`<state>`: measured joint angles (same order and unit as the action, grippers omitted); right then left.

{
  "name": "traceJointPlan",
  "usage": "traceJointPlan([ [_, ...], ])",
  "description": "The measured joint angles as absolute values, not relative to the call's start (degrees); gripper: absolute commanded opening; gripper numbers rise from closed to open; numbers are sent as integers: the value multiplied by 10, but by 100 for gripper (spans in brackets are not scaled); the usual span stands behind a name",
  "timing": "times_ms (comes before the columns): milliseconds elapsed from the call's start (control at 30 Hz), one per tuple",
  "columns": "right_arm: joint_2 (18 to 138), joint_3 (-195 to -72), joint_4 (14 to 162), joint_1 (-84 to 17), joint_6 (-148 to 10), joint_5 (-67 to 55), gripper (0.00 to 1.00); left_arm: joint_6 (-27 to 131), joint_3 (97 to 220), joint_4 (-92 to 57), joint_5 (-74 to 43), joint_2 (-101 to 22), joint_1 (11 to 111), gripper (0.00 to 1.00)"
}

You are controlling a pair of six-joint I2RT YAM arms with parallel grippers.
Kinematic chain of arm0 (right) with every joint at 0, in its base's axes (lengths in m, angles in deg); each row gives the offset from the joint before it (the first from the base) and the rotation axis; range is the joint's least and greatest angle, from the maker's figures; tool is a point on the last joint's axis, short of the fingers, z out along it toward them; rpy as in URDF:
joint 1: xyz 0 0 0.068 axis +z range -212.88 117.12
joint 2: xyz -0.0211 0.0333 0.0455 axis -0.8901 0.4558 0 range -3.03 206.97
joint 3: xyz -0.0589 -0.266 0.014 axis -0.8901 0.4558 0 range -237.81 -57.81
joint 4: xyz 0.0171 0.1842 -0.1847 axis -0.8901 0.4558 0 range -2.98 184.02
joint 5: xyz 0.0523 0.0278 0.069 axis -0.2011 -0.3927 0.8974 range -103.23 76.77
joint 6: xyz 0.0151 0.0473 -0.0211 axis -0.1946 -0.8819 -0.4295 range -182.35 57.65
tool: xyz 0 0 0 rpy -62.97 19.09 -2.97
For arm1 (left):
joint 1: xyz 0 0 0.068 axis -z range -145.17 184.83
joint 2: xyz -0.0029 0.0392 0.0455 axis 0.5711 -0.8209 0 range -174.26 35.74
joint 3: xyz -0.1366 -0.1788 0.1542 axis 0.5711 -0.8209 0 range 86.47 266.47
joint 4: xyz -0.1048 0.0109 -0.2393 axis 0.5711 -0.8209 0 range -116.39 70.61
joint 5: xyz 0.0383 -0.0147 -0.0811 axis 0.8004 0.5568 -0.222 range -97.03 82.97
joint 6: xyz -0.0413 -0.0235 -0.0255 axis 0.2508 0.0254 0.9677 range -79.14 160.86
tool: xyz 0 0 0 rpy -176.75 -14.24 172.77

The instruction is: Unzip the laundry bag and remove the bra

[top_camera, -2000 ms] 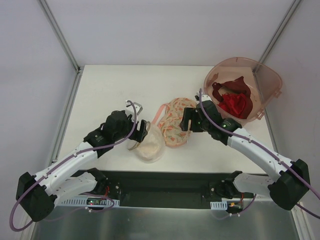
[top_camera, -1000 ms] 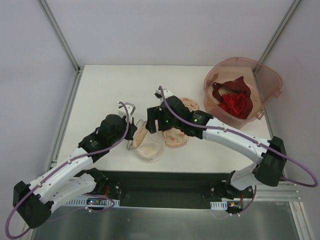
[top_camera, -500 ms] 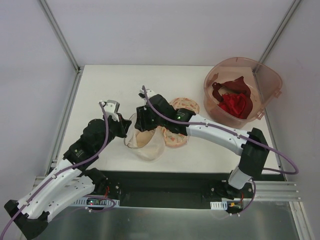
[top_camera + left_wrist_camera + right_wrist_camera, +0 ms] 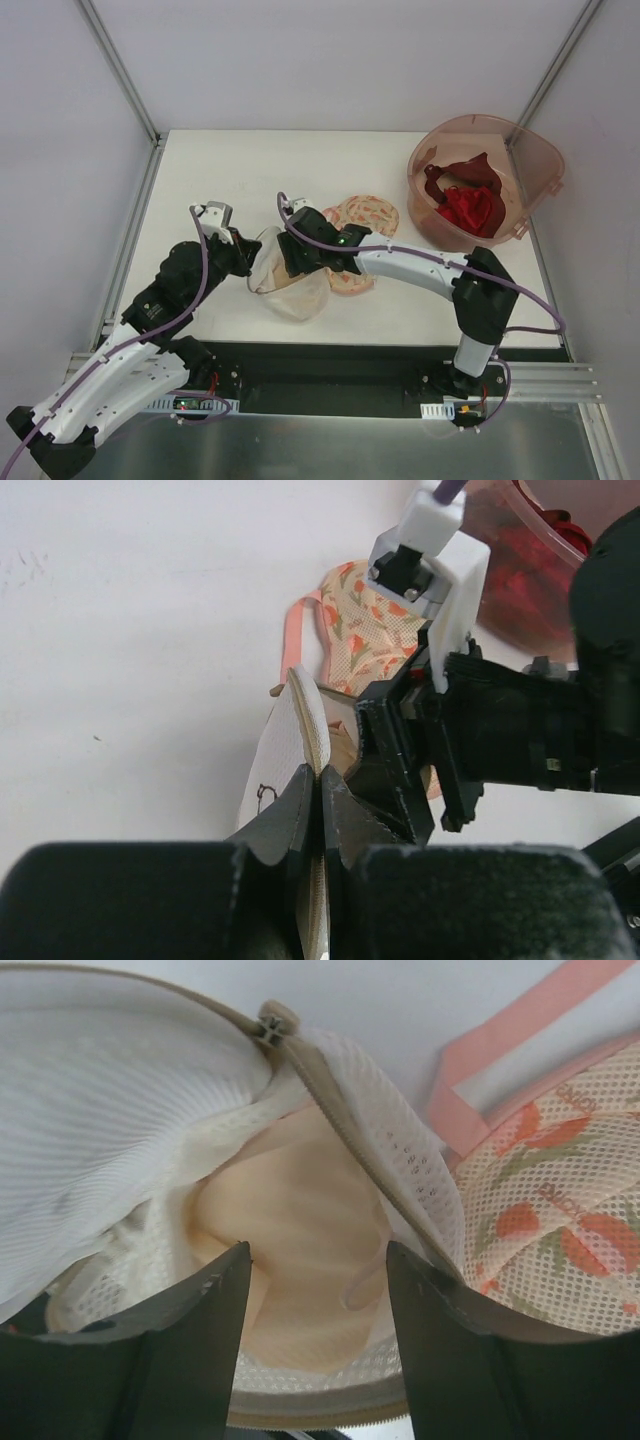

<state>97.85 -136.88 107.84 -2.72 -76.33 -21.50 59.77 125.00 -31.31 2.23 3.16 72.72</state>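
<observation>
White table [image 4: 215, 170], grey walls [image 4: 330, 60]; laundry bag [image 4: 300, 297] unzipped near front edge.

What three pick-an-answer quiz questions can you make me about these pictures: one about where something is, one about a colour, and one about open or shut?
1. Where is the dark red bra?
A) in the pink basin
B) hanging from an arm
C) on the floor

2. What colour is the bra inside the laundry bag?
A) blue
B) pale peach
C) black

3. What is the left end effector doing?
A) spread wide open in the air
B) shut on the laundry bag's rim
C) shut on a spoon

Answers:
1: A, the red fabric lies inside the basin at the far right of the table.
2: B, peach fabric shows through the unzipped opening in the right wrist view.
3: B, its fingers pinch the bag's edge in the left wrist view.
</observation>
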Motion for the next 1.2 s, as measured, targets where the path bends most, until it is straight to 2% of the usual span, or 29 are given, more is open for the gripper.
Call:
traceJointPlan([
  [200, 1024, -1369, 1096, -26, -754, -232, 72, 627, 1224, -308, 19, 33, 727, 0],
  [333, 1060, -1369, 1090, -26, -753, -222, 73, 645, 1195, -308, 20, 32, 727, 0],
  [433, 1080, -1369, 1078, -26, -753, -210, 58, 651, 1185, -307, 21, 32, 727, 0],
  [467, 1084, -1371, 1075, -26, -753, -206, 43, 653, 1183, -307, 22, 31, 727, 0],
  [533, 1088, -1373, 1069, -27, -751, -198, 23, 656, 1181, -305, 24, 31, 727, 0],
  [567, 1089, -1374, 1067, -27, -752, -194, 6, 657, 1180, -305, 25, 31, 727, 0],
  [600, 1089, -1374, 1065, -27, -754, -189, 1, 658, 1180, -304, 25, 31, 727, 0],
  [767, 1070, -1375, 1066, -27, -752, -183, 1, 660, 1174, -303, 26, 31, 727, 0],
  [1200, 875, -1368, 1054, -26, -758, -157, 1, 671, 1150, -285, 26, 18, 727, 0],
])
